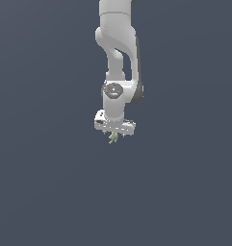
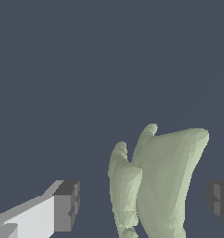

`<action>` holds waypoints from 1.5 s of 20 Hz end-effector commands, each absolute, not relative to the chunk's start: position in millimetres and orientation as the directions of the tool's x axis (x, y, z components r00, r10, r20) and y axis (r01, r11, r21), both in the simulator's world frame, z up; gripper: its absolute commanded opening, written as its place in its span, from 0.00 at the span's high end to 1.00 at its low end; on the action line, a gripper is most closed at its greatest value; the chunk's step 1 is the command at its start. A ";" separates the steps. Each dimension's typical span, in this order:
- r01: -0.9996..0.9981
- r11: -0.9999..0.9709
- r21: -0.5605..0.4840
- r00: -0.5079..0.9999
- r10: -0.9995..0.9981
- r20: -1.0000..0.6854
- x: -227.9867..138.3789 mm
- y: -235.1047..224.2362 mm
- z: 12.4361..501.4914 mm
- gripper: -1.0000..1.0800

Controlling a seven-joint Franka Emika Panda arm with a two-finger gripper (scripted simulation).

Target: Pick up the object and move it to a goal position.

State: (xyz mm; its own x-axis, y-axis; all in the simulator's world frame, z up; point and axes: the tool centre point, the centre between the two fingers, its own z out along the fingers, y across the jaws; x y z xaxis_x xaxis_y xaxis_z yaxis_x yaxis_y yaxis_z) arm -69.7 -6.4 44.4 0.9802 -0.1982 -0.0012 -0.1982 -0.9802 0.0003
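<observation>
The object (image 1: 113,139) is a tiny pale yellowish-green, spiky, leaf-like thing right under the white gripper (image 1: 114,133) in the exterior view. In the wrist view the object (image 2: 164,181) stands large between the two dark fingertips (image 2: 67,207). The gripper (image 2: 142,202) is open around it. A narrow gap shows between each fingertip and the object, wider on one side than the other. The object's lower part runs out of the wrist view.
The white arm (image 1: 118,57) reaches down from the top of the exterior view. The ground is a plain dark blue-grey surface (image 1: 45,182) with no other objects or edges in sight.
</observation>
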 end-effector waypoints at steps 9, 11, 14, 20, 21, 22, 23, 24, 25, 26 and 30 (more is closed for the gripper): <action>-0.198 -0.980 0.000 0.980 -0.198 0.000 -69.0 -6.5 40.3 1.00; -0.198 -0.980 0.000 0.980 -0.198 0.000 -69.0 -6.5 40.3 1.00; -0.198 -0.980 0.000 0.980 -0.198 0.000 -68.9 -6.3 40.8 1.00; -0.198 -0.980 0.000 0.980 -0.198 0.000 -66.1 -9.1 55.0 1.00; -0.198 -0.980 0.000 0.980 -0.198 0.000 -65.3 -10.0 59.4 1.00; -0.198 -0.980 0.000 0.980 -0.198 0.000 -64.3 -11.0 64.3 1.00; -0.198 -0.980 0.000 0.980 -0.198 0.000 -63.2 -12.1 69.8 1.00; -0.198 -0.980 0.000 0.980 -0.198 0.000 -62.0 -13.3 75.8 1.00; -0.198 -0.980 0.000 0.980 -0.198 0.000 -60.7 -14.6 82.4 1.00; -0.198 -0.980 0.000 0.980 -0.198 0.000 -59.3 -16.0 89.5 1.00; -0.198 -0.980 0.000 0.980 -0.198 0.000 -52.5 -22.6 122.8 1.00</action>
